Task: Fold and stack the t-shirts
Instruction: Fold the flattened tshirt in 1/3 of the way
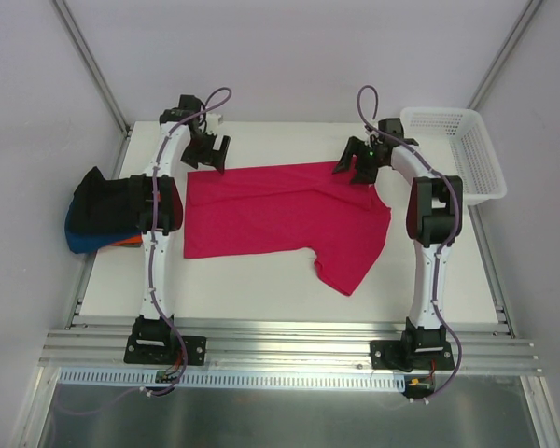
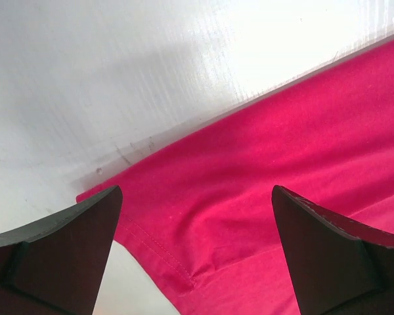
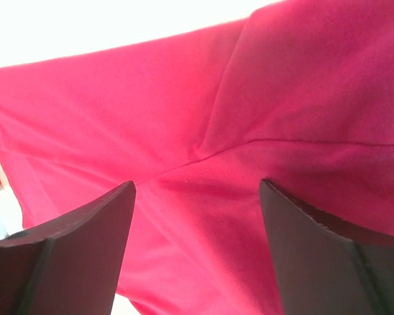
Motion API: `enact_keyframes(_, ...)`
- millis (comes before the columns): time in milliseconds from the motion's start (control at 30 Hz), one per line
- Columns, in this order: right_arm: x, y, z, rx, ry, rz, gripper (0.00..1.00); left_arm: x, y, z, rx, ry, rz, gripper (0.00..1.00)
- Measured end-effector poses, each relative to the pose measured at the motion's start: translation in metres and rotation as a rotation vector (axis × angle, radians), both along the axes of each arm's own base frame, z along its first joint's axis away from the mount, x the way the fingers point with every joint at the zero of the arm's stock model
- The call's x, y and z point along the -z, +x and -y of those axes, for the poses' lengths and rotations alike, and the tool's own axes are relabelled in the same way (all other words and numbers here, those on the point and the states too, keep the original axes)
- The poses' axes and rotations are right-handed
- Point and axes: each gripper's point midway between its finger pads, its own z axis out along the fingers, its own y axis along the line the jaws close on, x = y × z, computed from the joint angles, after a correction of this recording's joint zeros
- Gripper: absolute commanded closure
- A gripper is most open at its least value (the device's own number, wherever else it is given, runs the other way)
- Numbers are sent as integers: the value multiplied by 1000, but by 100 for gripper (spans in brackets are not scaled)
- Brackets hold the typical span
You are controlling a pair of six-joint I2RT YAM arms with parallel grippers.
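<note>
The crimson-pink t-shirt (image 1: 280, 217) lies spread on the white table, one sleeve (image 1: 347, 266) pointing toward the near edge. My left gripper (image 1: 208, 152) is open just above the shirt's far left corner; in the left wrist view the hemmed corner (image 2: 177, 262) lies between the fingers (image 2: 65, 249). My right gripper (image 1: 356, 166) is open over the shirt's far right edge; the right wrist view shows a seam (image 3: 203, 154) in the cloth between the fingers (image 3: 315, 262). A pile of black (image 1: 103, 201), blue (image 1: 79, 238) and orange (image 1: 126, 241) shirts sits at the table's left edge.
A white plastic mesh basket (image 1: 457, 149) stands at the far right corner of the table. Grey frame rails run along the table's sides and near edge (image 1: 280, 336). Bare table shows in front of the shirt (image 1: 243, 289).
</note>
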Motion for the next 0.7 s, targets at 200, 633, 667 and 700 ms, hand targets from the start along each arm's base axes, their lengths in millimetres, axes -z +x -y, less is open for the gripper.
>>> enact_keyframes(200, -49, -9, 4, -104, -26, 114, 22, -31, 3, 5, -83, -19, 59, 1)
enact_keyframes(633, -124, -241, -16, -982, -323, 466, 30, -147, -96, -23, -84, -218, 180, 11)
enact_keyframes(667, -107, -256, -11, -1033, -334, 434, 33, -134, -99, -26, -93, -192, 154, 7)
enact_keyframes(700, -90, -268, -5, -1077, -345, 404, 35, -120, -102, -30, -108, -169, 124, 7)
